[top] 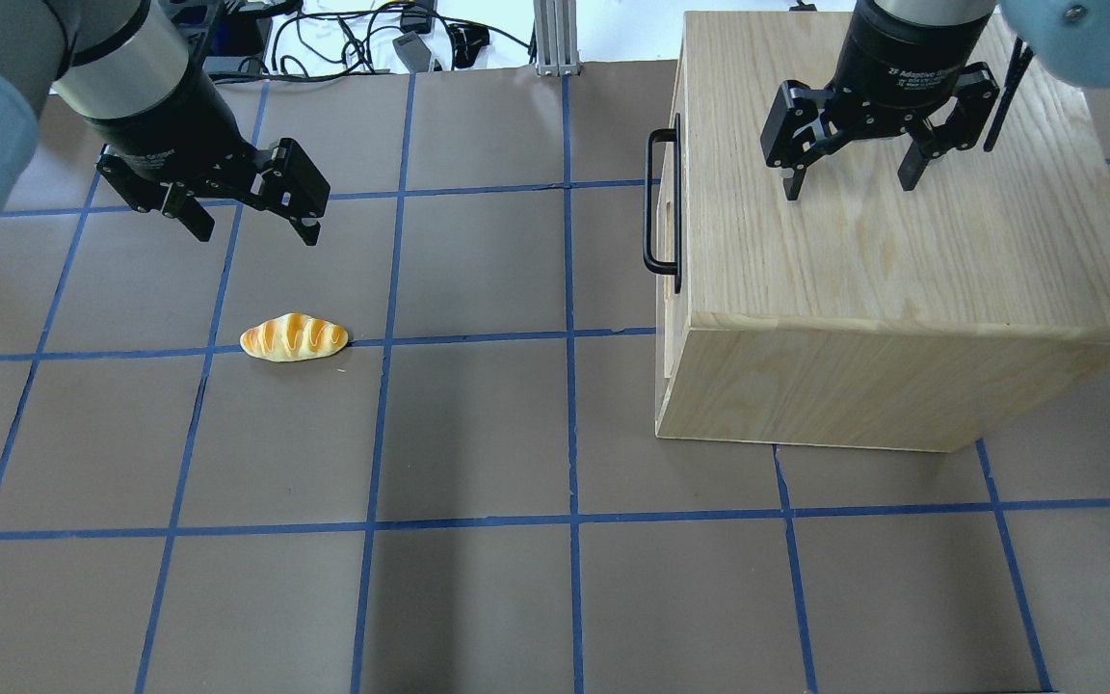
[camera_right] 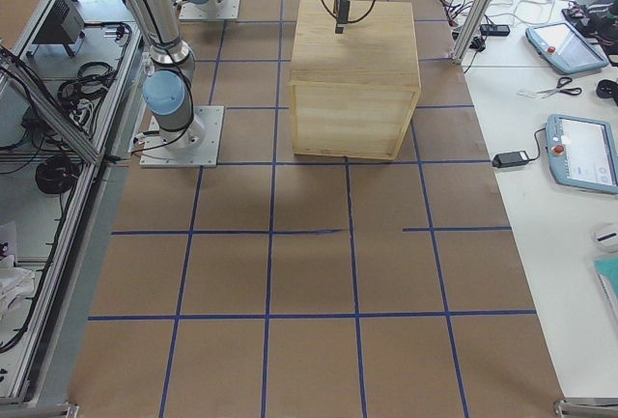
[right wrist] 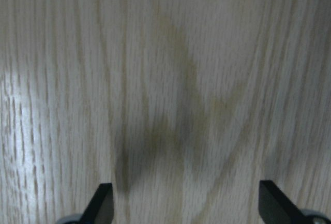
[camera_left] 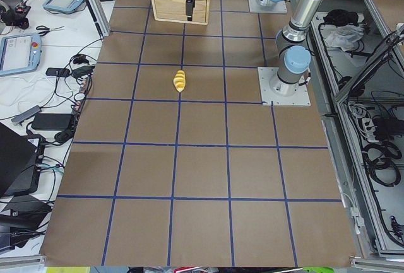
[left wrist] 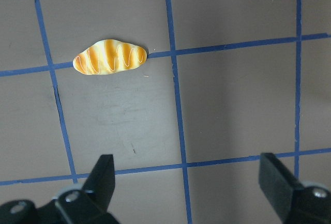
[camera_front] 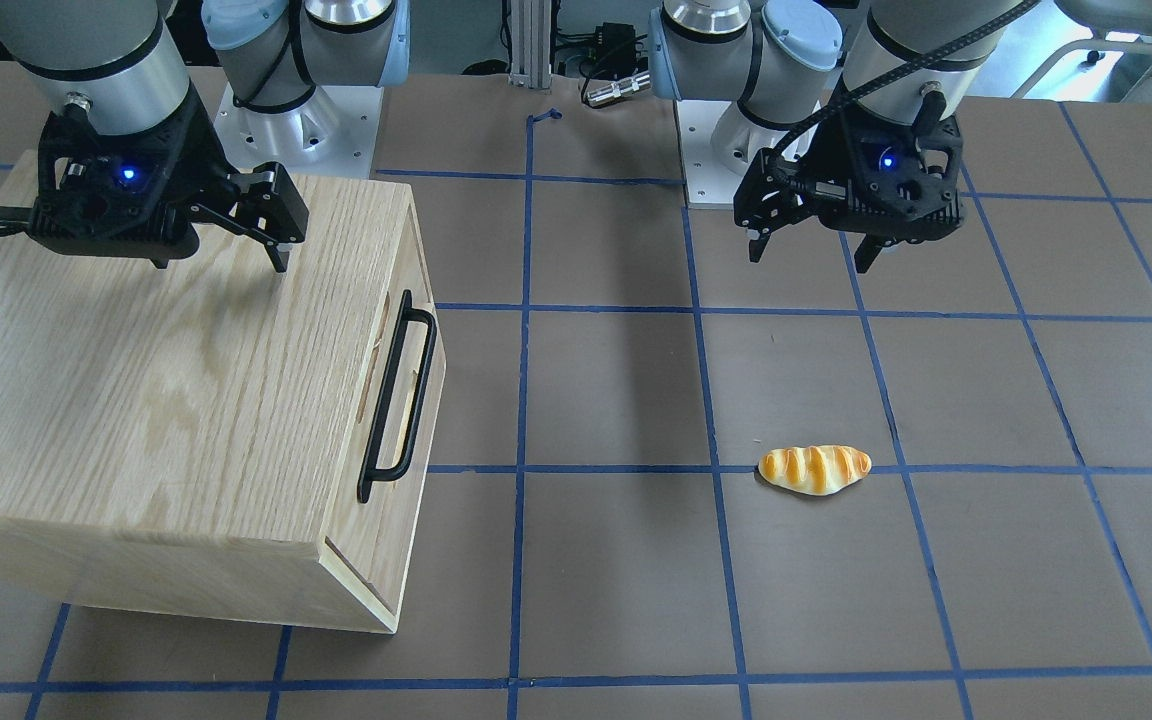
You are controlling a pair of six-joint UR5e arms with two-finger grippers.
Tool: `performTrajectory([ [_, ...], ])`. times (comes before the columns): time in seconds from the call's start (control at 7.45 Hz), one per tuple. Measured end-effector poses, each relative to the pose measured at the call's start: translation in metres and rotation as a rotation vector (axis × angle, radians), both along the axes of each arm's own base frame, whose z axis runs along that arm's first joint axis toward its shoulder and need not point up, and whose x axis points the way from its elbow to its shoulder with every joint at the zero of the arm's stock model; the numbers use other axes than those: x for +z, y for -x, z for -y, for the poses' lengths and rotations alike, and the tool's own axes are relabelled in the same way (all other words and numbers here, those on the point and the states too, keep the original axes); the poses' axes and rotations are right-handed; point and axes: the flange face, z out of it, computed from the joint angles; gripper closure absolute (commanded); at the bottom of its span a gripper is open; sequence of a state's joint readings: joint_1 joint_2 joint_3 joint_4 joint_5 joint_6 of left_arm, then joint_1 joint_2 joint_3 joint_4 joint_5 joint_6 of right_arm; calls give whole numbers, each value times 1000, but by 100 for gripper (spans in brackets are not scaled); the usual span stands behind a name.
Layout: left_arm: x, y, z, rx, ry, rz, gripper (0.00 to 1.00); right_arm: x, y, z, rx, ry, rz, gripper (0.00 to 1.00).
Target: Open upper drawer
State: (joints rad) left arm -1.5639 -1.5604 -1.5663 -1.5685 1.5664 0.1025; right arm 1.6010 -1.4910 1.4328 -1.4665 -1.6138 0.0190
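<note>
Overhead exterior view: the right gripper (top: 849, 188) is hovering, fingers spread and empty, over the big oak-grain cabinet box (top: 902, 251), whose wide pale-wood upper drawer (camera_front: 398, 390), with its long black metal bar handle (camera_front: 419, 390), is sitting apparently shut; the left gripper (top: 254, 234), likewise released, is hanging above the brown blue-gridded table (top: 478, 434) near a striped golden bread roll (top: 293, 337)

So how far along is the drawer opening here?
Done: nothing; the upper drawer looks shut. In hand: the right pincer hangs open over the cabinet top, not at the black handle; the left pincer hangs open over the table. Left: grip handle, pull drawer out.
</note>
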Motion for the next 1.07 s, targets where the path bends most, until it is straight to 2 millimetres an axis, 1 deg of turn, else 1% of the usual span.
performTrajectory([
  [0.27, -2, -2, 1, 5, -3, -3, 0, 0, 0, 0, 0, 0, 0, 0],
  [0.54, 3, -2, -1, 6, 4, -3, 0, 0, 0, 0, 1, 0, 0, 0],
  [1.07, 4, -1, -4, 2, 3, -4, 0, 0, 0, 0, 0, 0, 0, 0],
])
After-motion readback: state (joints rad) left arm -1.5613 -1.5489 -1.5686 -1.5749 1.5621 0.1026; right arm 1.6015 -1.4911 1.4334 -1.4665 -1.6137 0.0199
